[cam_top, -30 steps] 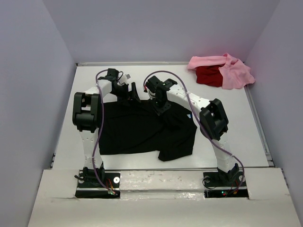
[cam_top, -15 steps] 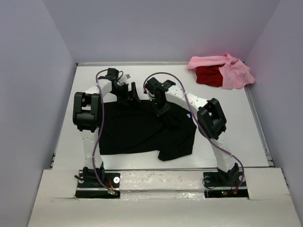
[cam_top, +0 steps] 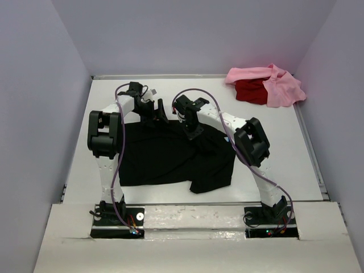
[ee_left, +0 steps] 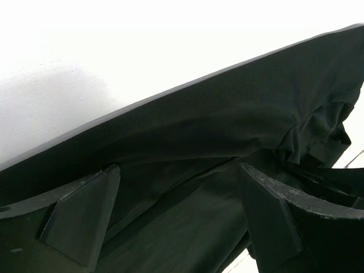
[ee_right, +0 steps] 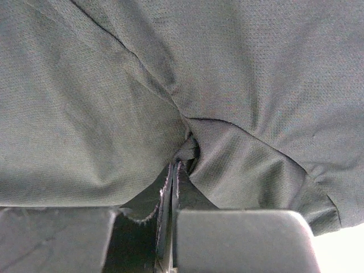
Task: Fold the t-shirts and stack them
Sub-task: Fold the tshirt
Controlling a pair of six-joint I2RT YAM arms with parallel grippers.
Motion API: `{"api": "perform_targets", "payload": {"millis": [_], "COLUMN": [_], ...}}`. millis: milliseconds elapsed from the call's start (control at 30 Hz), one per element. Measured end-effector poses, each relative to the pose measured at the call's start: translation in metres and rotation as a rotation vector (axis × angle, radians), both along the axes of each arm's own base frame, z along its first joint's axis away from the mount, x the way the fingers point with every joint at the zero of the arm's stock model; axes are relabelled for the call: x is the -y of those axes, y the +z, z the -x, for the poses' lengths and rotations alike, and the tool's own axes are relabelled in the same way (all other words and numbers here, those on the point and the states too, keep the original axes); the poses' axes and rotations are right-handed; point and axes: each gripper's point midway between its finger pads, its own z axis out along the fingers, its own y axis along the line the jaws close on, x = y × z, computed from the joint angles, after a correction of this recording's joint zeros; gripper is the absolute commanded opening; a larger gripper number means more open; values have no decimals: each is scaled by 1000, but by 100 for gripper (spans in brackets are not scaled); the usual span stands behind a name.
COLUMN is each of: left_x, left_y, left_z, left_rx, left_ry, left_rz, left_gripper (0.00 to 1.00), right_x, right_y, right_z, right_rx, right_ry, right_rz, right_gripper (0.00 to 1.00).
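The black t-shirt lies spread on the white table, its right part rumpled. My left gripper hangs at the shirt's far edge. In the left wrist view it is wide open, with black cloth lying between and under its fingers. My right gripper is down on the shirt's upper middle. Its jaws are shut on a small pinch of the black fabric, which puckers around the tips. The pink t-shirt and the red t-shirt lie bunched together at the far right corner.
White table with bare strips to the left of and behind the black shirt. Grey walls close in on three sides. Both arm bases stand at the near edge, with cables looping over the arms.
The right gripper's jaws have closed onto a fold of the black shirt, and that arm has shifted slightly left. The left arm has not moved.
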Motion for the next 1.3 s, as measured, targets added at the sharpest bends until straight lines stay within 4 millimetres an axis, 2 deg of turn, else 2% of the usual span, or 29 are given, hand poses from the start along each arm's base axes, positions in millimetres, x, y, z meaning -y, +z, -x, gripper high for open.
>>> {"api": "perform_targets", "payload": {"millis": [200,433,667,867,1067,1233,1300], "left_x": [0,0,1,1,1,1,1], "left_y": [-1,-1,0,0,0,0,0], "left_z": [0,-1,-1,-2,-2,-2,-2], "left_rx": [-1,-1,-9,-13,-14,-14,-14], "left_ry": [1,1,3,5,5,5,5], "left_rz": [0,1,7,7,7,6,6], "left_gripper": [99,99,99,99,99,99,99], "right_x": [-3,0,0,-8,-17,-19,-18], "right_y": [-1,-6,8,16,12,2,-3], "right_z": [4,18,34,46,60,71,74], "right_rx": [-21,-71,-102,-129,-174,-215,-225], "right_ry": [-3,-14,-35,-40,-32,-34,-37], "right_rz": [-18,-27,-70,-111,-134,-147,-141], "right_gripper": [0,0,0,0,0,0,11]}}
